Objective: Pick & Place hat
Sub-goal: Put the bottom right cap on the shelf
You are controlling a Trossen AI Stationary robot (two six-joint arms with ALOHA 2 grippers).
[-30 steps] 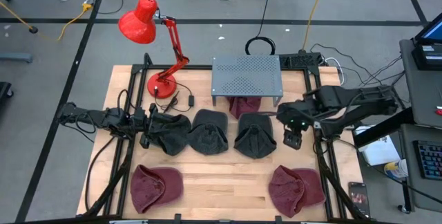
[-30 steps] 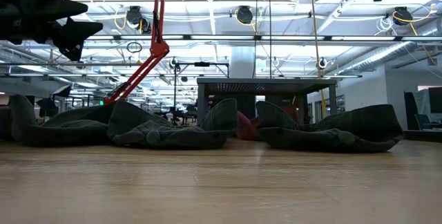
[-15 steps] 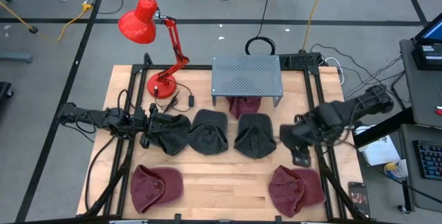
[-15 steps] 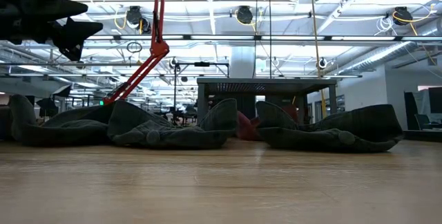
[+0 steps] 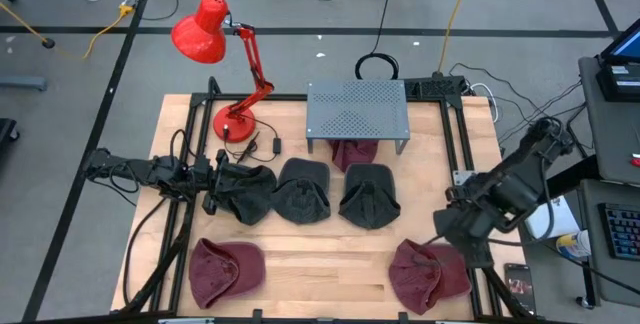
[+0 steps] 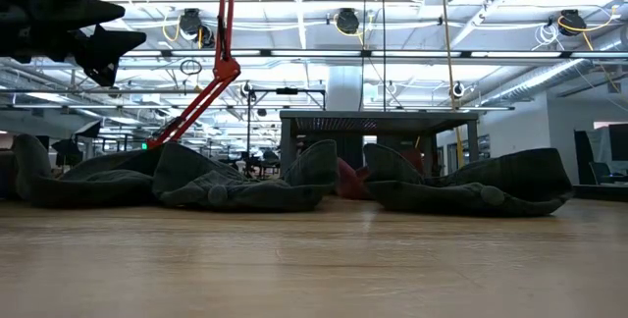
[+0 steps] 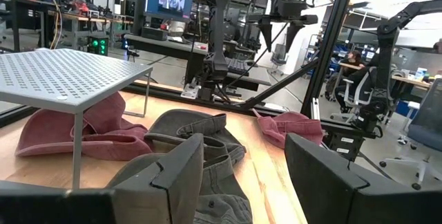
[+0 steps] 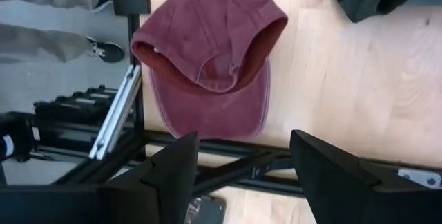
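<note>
Right gripper (image 5: 455, 232) open and empty above the near-right maroon hat (image 5: 428, 274).

Its wrist view shows that hat (image 8: 210, 58) lying opening-up on the wood at the table's edge, between the spread fingers (image 8: 166, 179). The left gripper (image 5: 212, 186), jaws also apart, sits well above the leftmost dark grey hat (image 5: 245, 194); its wrist view adds a maroon hat (image 7: 90, 131) under the perforated grey shelf (image 7: 62, 75). Only the high view shows the red desk lamp (image 5: 215, 39) whole and a second near maroon hat (image 5: 225, 267).
</note>
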